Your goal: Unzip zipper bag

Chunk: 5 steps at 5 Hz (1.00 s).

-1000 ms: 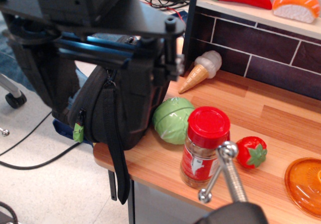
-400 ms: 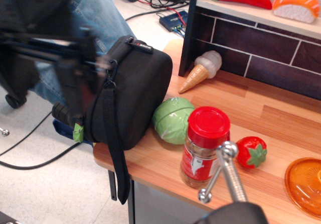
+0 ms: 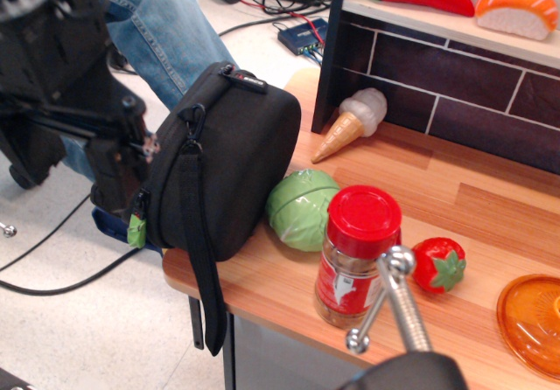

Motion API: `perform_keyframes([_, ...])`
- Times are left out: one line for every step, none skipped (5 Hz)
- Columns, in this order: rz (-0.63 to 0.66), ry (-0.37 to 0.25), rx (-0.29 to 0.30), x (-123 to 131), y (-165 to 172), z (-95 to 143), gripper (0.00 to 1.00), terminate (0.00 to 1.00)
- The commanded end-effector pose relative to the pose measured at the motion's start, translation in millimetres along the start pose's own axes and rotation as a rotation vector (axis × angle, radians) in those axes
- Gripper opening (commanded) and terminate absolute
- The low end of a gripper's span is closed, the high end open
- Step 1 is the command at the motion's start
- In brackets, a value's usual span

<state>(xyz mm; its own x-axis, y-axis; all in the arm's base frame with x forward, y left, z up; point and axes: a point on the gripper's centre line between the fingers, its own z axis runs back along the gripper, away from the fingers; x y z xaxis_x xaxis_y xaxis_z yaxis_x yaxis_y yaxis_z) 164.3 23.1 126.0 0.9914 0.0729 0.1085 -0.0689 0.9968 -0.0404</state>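
One arm now off to the bag's left, where a second ago it loomed over the bag's top.

From my remote seat, the dark gripper (image 3: 131, 149) sits at the left face of the boxy black fabric zipper bag (image 3: 232, 167), close against its zipper edge near the small green tag (image 3: 136, 229); a moment back it was blurred and slightly higher. I cannot tell whether its jaws are parted or closed, or whether they pinch the zipper pull, since everything there is black on black. The bag stands at the left end of the wooden counter (image 3: 455, 224), its long black strap (image 3: 203, 259) hanging past the edge, touching the green cabbage toy (image 3: 300, 208).
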Motion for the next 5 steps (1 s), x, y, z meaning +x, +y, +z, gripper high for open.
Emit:
perform_keyframes([-0.003, -0.038, 0.048, 21.6, 12.0, -31.0, 1.00, 0.00])
perform_keyframes([-0.009, -0.065, 0.065, 19.3, 9.4, -45.9, 1.00, 0.00])
perform_keyframes([-0.015, -0.084, 0.091, 18.1, 12.4, -58.5, 1.00, 0.00])
perform_keyframes([-0.007, -0.088, 0.101, 22.3, 12.4, -67.2, 1.00, 0.00])
perform_keyframes([-0.007, -0.093, 0.117, 25.2, 12.3, -72.9, 1.00, 0.00])
